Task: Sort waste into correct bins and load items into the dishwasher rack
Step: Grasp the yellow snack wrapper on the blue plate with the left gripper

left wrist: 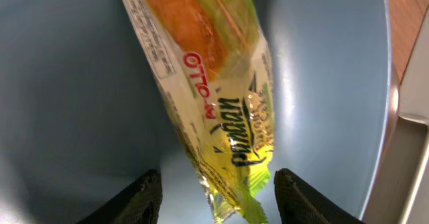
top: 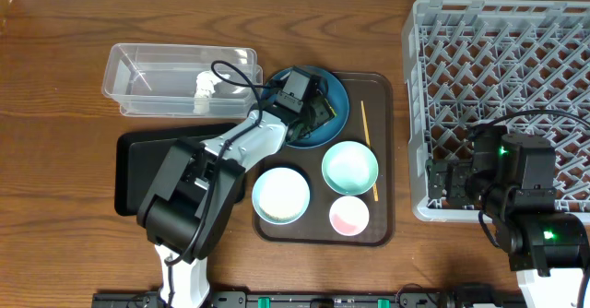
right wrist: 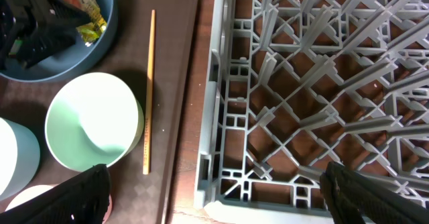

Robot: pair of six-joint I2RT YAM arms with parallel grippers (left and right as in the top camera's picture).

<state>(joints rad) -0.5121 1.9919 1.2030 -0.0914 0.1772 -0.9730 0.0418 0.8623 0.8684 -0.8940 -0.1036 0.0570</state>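
Nearest you, on the brown serving tray [top: 383, 230] by the near edge, sit the pink cup [top: 348, 216] and the white blue-rimmed bowl [top: 280, 195]. Just behind them is the mint-green bowl [top: 350, 167], with the wooden stick [top: 365, 124] lying along its right side. Toward the near right corner, your right gripper [right wrist: 224, 197] hangs empty, fingers spread wide, over the near left corner of the dishwasher rack [top: 498, 68].

Further back, your left gripper [left wrist: 221, 187] is down inside the dark blue bowl [left wrist: 67, 83]. Its fingers are apart and straddle the snack wrapper [left wrist: 221, 103] without pinching it. Expect thin, crinkly film that is very light, limp and slick. I'd close across the bunched body, not the flat tail, which would likely slide out.

The black tray [top: 129, 160] lies at the left, and the clear tub [top: 157, 64] towards the far edge holds the tissue [top: 204, 88].

The count is three bowls, one cup, one stick, one wrapper, one tissue, two bins and one rack. I cannot make out any rice.
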